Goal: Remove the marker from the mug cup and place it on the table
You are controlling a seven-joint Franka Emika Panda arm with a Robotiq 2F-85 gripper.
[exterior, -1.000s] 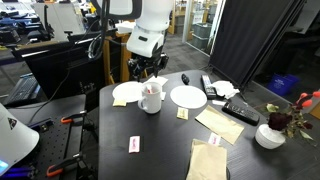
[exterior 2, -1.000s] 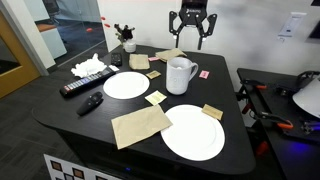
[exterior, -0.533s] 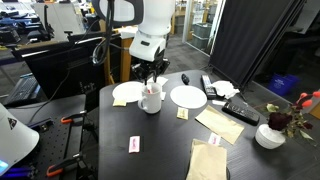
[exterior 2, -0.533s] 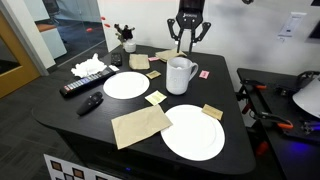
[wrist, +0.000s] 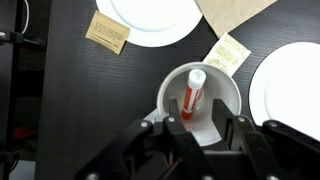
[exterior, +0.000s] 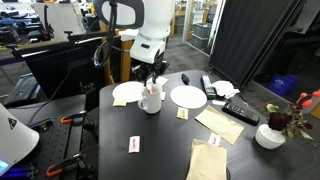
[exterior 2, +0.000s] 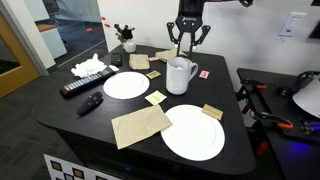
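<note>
Gripper point(wrist: 200, 135) part open, holding nothing, poised just above the mug point(wrist: 222, 95) on the table point(wrist: 80, 100). Marker point(wrist: 193, 92) stands inside the mug, leaning on its wall, long axis near upright. It lies straight below, between the fingers; a plain descent looks right.

This looks like a robotics lab inside an office building. Behind the big dark matte table point(exterior: 160, 140) hangs a tall black curtain point(exterior: 250, 40), and cluttered workbenches point(exterior: 30, 25) stand far left. In an exterior view, orange-handled clamps point(exterior 2: 262, 88) sit by the table's right edge near a white machine housing point(exterior 2: 305, 100). Glass partition walls point(exterior 2: 70, 25) and a wooden door point(exterior 2: 15, 50) stand far left.
</note>
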